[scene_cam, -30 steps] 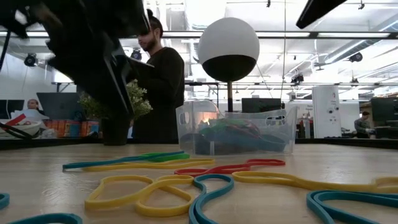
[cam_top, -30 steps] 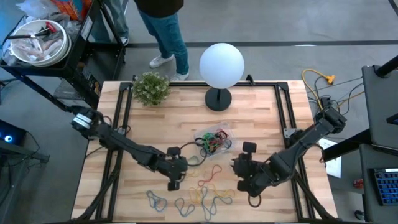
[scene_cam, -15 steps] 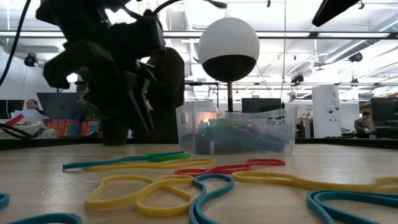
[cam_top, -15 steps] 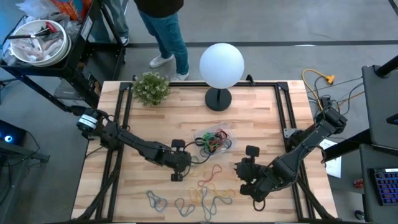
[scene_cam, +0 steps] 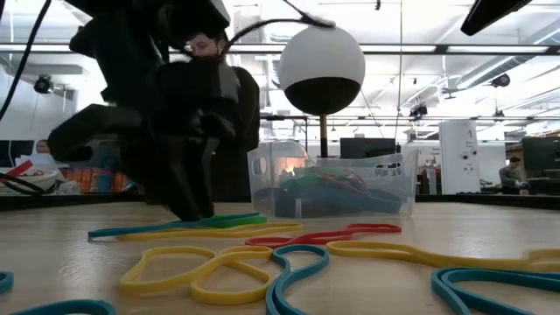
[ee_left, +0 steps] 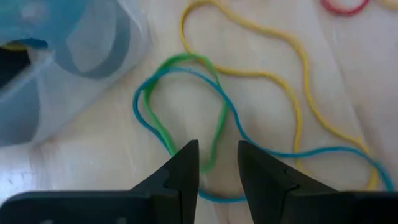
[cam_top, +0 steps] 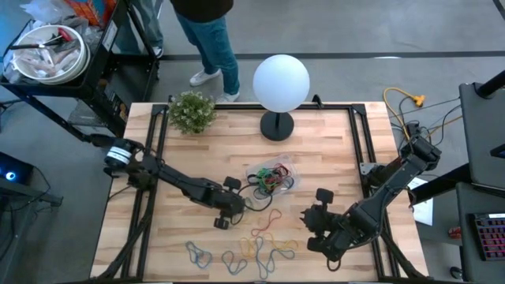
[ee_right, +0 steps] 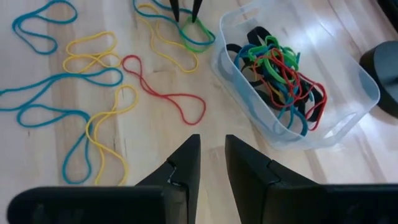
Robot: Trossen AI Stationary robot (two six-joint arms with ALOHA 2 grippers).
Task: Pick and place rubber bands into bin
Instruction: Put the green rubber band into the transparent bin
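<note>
Two arms work over the worktop (cam_top: 181,158). At the left, the left gripper (ee_left: 214,168) is low over the surface just beside the bin (ee_right: 348,118), fingers set a narrow gap apart and empty, straddling one side of a green band (ee_left: 186,81) that lies tangled with a blue band (ee_left: 249,140); a yellow band (ee_left: 280,74) runs just beyond them. In the low view the gripper's tips reach the worktop at this green band.

Toward the middle, the bin sits near the base of the white globe lamp (cam_top: 281,81) and already holds a heap of black, red, green and blue bands. Loose rubber bands (cam_top: 260,244) (blue, yellow and red) lie spread flat on the near side of the bin, several overlapping.

At the right, the right gripper (ee_right: 211,158) hangs raised above the worktop, well apart from the loose bands, fingers a narrow gap apart and holding nothing.

Handling judgement: each band is very light, thin and floppy, and lies flat against the wood, so the fingers need to press down on either side of a single strand and pinch it. A crossing point is best avoided, since a neighbouring band is likely to lift with it. A lifted band will probably dangle and may snag on the bin wall.
</note>
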